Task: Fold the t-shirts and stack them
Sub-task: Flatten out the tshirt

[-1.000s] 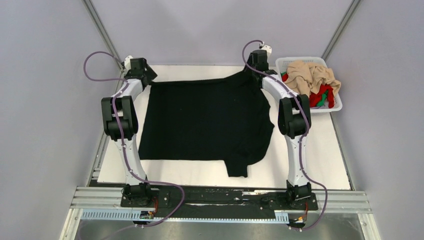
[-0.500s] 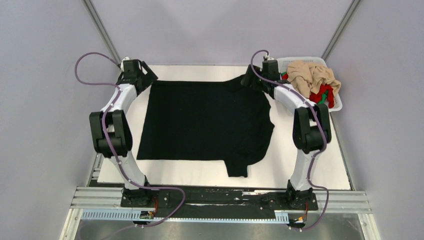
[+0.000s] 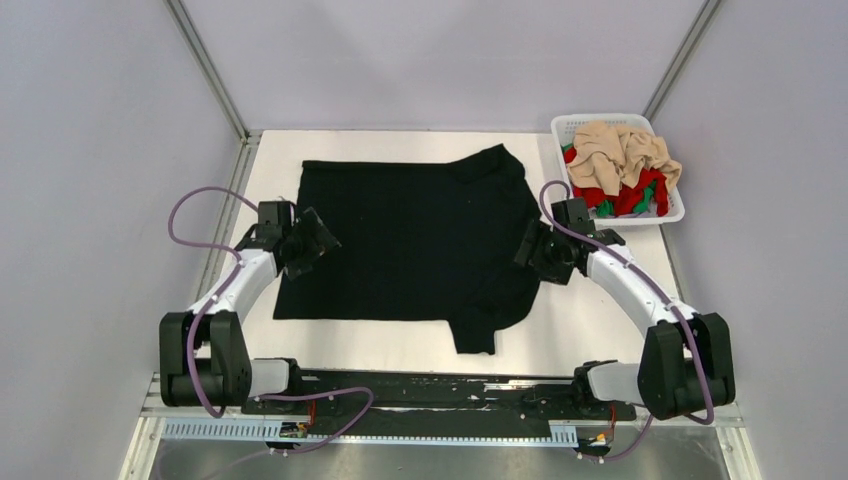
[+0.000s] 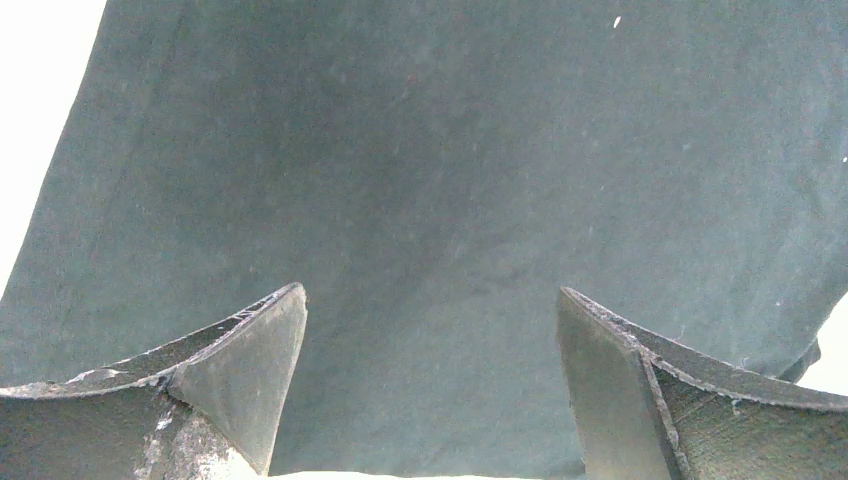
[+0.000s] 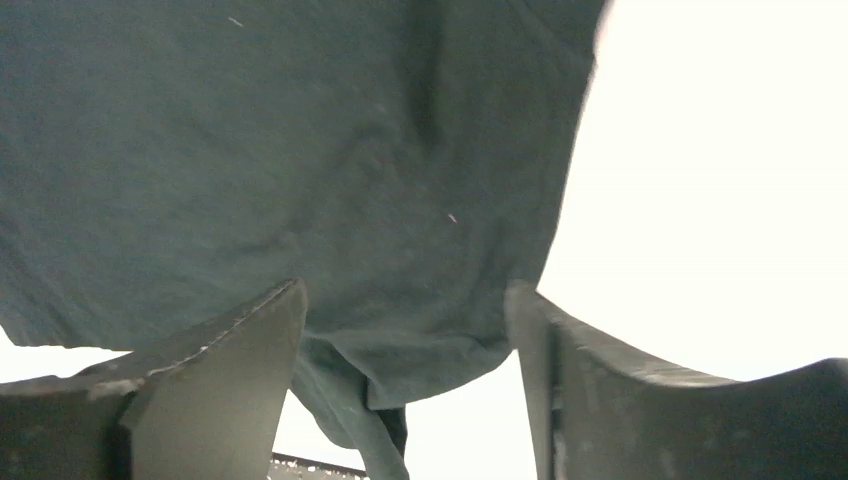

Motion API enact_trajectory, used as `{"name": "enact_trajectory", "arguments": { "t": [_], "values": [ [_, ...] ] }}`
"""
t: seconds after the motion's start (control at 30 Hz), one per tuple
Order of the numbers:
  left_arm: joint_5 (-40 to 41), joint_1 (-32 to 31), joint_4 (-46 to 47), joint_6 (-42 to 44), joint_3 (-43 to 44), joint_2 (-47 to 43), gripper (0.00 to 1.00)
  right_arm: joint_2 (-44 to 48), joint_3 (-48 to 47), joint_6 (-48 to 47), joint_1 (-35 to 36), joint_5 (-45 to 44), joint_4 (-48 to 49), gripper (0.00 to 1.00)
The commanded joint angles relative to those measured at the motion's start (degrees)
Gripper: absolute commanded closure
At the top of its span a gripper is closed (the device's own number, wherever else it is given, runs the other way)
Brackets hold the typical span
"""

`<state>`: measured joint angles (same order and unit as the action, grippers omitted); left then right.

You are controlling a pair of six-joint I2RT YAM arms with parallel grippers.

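The large black t-shirt [image 3: 410,235] lies spread flat on the white table [image 3: 620,330], with one sleeve [image 3: 478,335] sticking out toward the near edge. My left gripper [image 3: 320,241] is open and empty over the shirt's left edge; the left wrist view shows its fingers [image 4: 240,370] wide apart above black cloth [image 4: 440,180]. My right gripper [image 3: 528,250] is open and empty over the shirt's right edge; the right wrist view shows black cloth [image 5: 300,160] and its hem between the fingers [image 5: 560,380]. The beige [image 3: 625,150], red [image 3: 628,199] and green [image 3: 643,206] t-shirts lie bunched in the basket.
The white lattice basket [image 3: 604,118] stands at the back right corner of the table. Grey walls enclose the table on three sides. A metal rail [image 3: 440,390] with both arm bases runs along the near edge.
Both arms have drawn back from the shirt's far corners to its mid left and right edges. The raised far right corner now lies flat on the table.
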<state>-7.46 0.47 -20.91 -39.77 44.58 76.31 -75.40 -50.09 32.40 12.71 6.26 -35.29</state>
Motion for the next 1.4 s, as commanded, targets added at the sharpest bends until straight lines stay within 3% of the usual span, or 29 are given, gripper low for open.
{"name": "enact_trajectory", "arguments": {
  "t": [0.0,0.13,0.47,0.53,0.57,0.6,0.87,1.0,1.13,1.2,1.23,1.27,1.37],
  "values": [
    [0.11,0.22,1.67,-2.41,-3.73,-5.32,0.0,2.17,4.29,4.53,0.0,1.42,-3.21,0.34],
    [0.92,0.18,1.89,-3.31,-5.0,-4.34,0.0,-0.63,6.18,5.16,-0.05,1.69,-3.15,0.48],
    [4.15,0.2,1.56,-5.09,-4.71,2.47,0.0,-6.66,8.32,6.16,0.13,-0.35,-1.44,0.67],
    [4.37,0.16,1.64,-5.32,-4.61,3.41,0.0,-6.71,8.44,6.22,0.14,-0.74,-1.57,0.81],
    [4.65,0.22,1.65,-5.32,-4.48,3.71,0.0,-6.51,8.24,5.96,0.14,-0.79,-1.94,0.96],
    [4.83,0.22,1.61,-5.25,-4.4,4.16,0.0,-6.3,7.78,5.43,0.15,-0.91,-2.54,1.0],
    [7.2,0.65,-0.93,-3.63,-3.19,4.08,0.0,-5.44,-9.11,0.7,0.18,-6.17,-27.6,1.0],
    [9.1,0.73,-1.05,-3.29,-3.34,3.56,0.0,-5.83,-11.81,1.54,0.21,-9.45,-34.55,1.0],
    [9.29,0.76,-0.65,-2.83,-2.76,4.51,0.0,-7.28,-12.33,4.13,0.13,-15.34,-31.8,0.81],
    [8.79,0.73,-0.7,-2.5,-2.22,5.13,0.0,-7.0,-12.84,4.83,0.19,-16.15,-28.81,0.61],
    [8.52,0.7,-0.71,-2.37,-2.04,5.4,0.0,-6.38,-13.06,4.5,0.19,-14.94,-27.17,0.46],
    [8.19,0.72,-0.76,-2.21,-1.73,5.41,0.0,-5.39,-13.18,3.81,0.16,-13.45,-25.59,0.37],
    [8.05,0.69,-0.84,-1.81,-1.38,4.64,0.0,-0.19,-11.84,-0.42,0.23,-6.56,-21.18,0.25]
  ]
}}
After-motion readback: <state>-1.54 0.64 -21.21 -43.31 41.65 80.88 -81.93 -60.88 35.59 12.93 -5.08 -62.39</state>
